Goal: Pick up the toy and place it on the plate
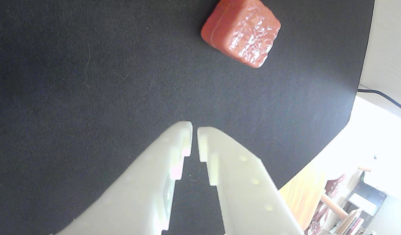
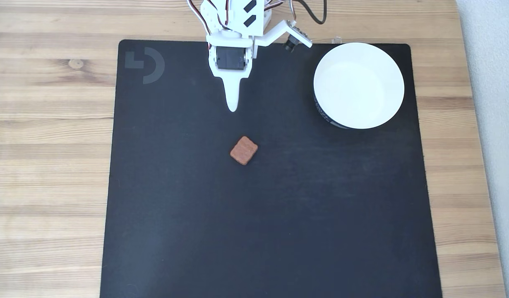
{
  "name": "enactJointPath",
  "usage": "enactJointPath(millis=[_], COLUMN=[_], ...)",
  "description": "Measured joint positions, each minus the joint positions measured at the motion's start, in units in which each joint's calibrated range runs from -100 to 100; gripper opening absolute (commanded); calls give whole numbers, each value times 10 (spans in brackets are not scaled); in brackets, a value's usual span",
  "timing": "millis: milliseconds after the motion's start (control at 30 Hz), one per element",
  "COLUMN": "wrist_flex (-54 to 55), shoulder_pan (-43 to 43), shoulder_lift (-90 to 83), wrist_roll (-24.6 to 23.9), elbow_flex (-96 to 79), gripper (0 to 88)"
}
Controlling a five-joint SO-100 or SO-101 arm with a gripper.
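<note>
The gripper point(image 1: 194, 128) (nearly closed, holding nothing) should open wide, reach past to the toy point(image 2: 243, 150), and straddle its flat sides.

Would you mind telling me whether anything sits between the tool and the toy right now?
Nothing does. In the fixed view, only bare black mat separates the tool from the toy; the wrist view shows the same empty stretch.
</note>
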State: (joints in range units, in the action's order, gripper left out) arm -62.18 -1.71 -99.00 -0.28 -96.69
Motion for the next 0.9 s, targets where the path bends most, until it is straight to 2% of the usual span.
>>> enactJointPath(millis=[733,900], wrist_flex=[0,17], shoulder_pan=[-30,-30], shoulder_lift=[4,101], wrist_roll=[0,0], elbow_flex=[29,109], gripper=[23,23])
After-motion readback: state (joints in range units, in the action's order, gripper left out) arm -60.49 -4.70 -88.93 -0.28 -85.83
